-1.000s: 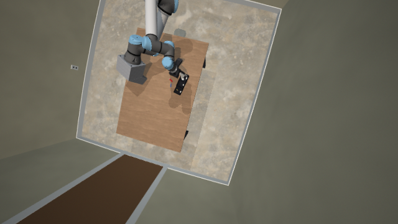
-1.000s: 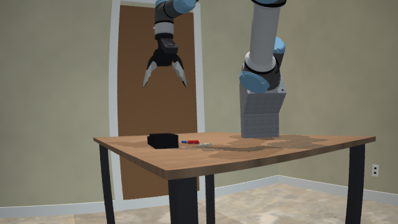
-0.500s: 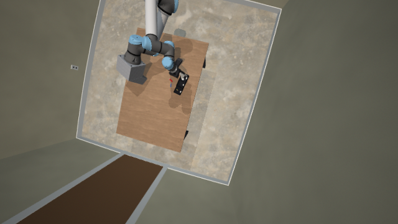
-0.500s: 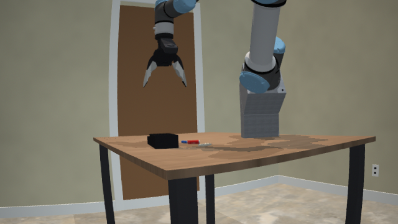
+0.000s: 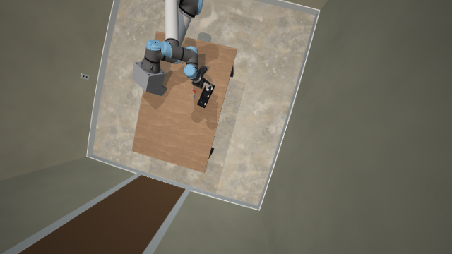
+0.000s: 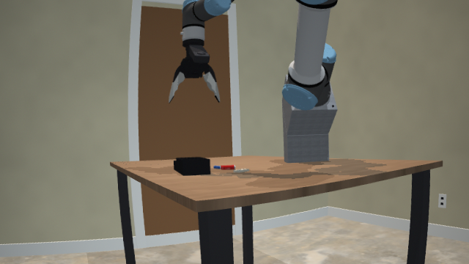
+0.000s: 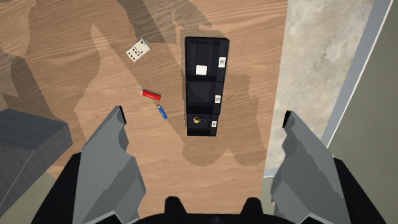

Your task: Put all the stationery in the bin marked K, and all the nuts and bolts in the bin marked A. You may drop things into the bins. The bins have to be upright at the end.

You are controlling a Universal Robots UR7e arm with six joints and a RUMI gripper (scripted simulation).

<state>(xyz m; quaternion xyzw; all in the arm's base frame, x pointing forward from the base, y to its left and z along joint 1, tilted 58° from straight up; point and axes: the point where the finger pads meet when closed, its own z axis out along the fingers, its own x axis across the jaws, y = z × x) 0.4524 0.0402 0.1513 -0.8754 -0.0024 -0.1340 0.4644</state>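
My gripper (image 6: 194, 96) hangs open and empty high above the table, over the row of black bins (image 7: 205, 85). The row has three bins end to end near the table's right edge, each with a small white label too small to read. The far bin holds a white thing (image 7: 201, 70); the near bin holds a small brass-coloured thing (image 7: 198, 119). A red item (image 7: 150, 94) and a blue item (image 7: 161, 112) lie on the wood left of the bins. A white domino-like tile (image 7: 137, 50) lies further off. The bins also show in the side view (image 6: 192, 166).
The grey robot base (image 6: 308, 133) stands on the table to one side of the items. The table edge runs close beside the bins (image 5: 205, 95), with floor beyond it.
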